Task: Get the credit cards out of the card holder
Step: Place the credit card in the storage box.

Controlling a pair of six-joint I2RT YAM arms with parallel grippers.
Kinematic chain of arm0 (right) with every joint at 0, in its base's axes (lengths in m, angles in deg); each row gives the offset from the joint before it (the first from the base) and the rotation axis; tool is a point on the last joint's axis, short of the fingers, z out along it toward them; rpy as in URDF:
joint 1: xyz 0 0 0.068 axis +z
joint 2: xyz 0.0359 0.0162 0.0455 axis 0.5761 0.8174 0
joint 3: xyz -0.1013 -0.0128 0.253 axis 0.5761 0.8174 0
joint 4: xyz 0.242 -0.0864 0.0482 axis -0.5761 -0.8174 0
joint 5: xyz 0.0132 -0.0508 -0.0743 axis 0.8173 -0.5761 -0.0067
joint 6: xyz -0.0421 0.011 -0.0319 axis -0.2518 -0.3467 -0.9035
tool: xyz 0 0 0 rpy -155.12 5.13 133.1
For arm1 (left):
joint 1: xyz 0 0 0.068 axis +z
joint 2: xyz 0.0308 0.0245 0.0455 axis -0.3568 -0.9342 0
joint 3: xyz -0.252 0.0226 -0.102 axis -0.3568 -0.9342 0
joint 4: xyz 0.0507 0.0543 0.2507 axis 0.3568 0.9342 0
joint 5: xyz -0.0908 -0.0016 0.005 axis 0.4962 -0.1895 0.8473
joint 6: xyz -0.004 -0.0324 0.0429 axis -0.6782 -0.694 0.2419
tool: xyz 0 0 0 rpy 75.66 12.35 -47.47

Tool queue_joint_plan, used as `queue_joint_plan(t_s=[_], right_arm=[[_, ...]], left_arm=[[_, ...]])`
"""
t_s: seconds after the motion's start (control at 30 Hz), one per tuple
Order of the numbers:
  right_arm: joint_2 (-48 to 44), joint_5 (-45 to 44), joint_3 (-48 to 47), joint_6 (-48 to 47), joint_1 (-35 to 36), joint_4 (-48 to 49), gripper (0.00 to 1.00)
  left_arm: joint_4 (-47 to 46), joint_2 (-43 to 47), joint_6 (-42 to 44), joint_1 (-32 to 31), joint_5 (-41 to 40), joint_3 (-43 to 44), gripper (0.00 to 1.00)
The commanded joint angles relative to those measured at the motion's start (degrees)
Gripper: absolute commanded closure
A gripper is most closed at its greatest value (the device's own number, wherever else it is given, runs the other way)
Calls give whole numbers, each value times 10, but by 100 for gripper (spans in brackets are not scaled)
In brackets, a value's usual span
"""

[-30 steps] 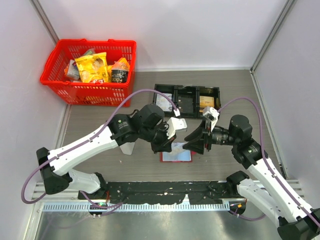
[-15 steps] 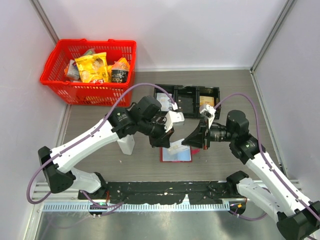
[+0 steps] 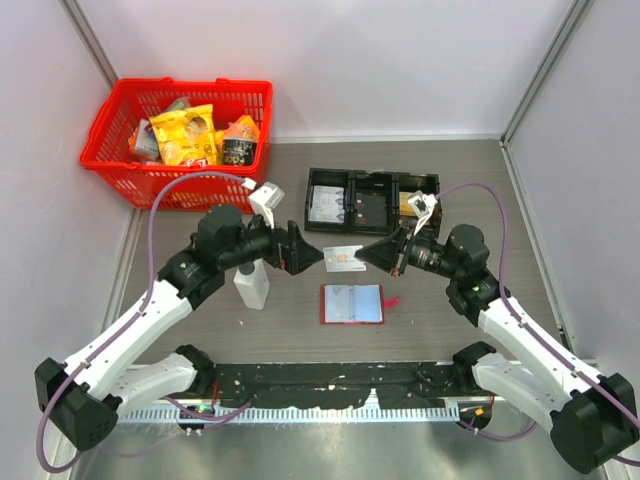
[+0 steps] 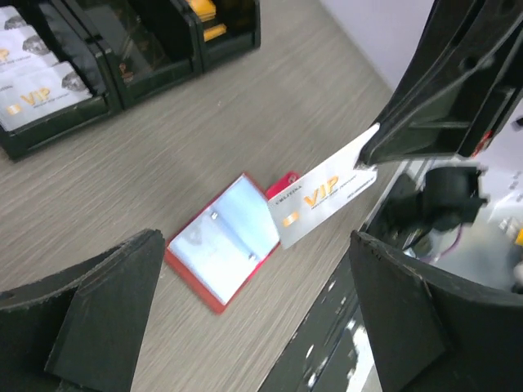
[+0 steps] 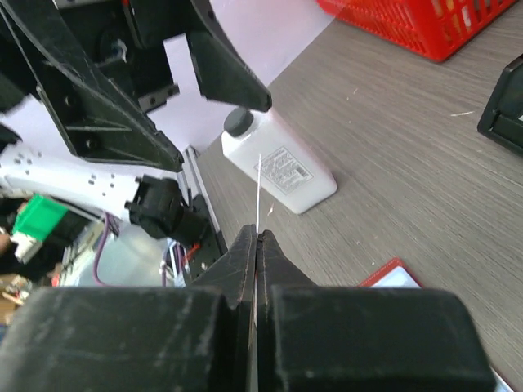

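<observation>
Top external view, my right tool [image 3: 374, 257] clenched on one edge of a pale whitish VIP-printed credit card [image 3: 343, 260], card held clear of the grey wood-grain tabletop [image 3: 290, 335], my left tool [image 3: 312, 254] released, fingers spread wide beside the card, small red book-fold card holder [image 3: 352, 304] lying open flat below.

A red basket [image 3: 190, 188] sits in the far left corner of the grey wood-grain bench [image 3: 450, 320], filled with yellow snack packets [image 3: 185, 135] and a dark tub [image 3: 240, 150]. A black three-compartment tray [image 3: 372, 176] lies near the middle of the far edge. A white bottle [image 3: 252, 287] with a printed label stands upright left of centre. A black rail [image 3: 330, 378] runs along the near edge.
</observation>
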Motion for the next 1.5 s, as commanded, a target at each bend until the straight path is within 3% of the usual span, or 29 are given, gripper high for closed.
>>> queue_joint_plan(t_s=[0.0,0.33,0.77,0.87,1.0,1.1,1.13,1.23,1.47], right_arm=[[3,-64,27,112,1,169,99],[3,-95,64,195,1,275,99],[17,-93,88,236,1,346,99],[21,-92,93,240,1,359,99],[27,-91,96,238,1,366,99],[26,-99,83,207,1,282,98],[21,-109,72,181,1,253,93],[8,-144,42,118,1,95,60],[-39,-281,-11,2,1,-135,27]], left_arm=[[-201,30,-148,15,-11,-71,0],[-306,9,-250,17,50,-119,4],[-401,-29,-314,17,105,-131,46],[-409,-37,-317,16,120,-129,59],[-410,-41,-315,16,133,-126,89],[-372,-41,-287,17,116,-117,100],[-351,-43,-274,16,108,-110,100],[-286,-53,-214,19,69,-82,100],[-211,-136,-150,55,2,-9,100]])
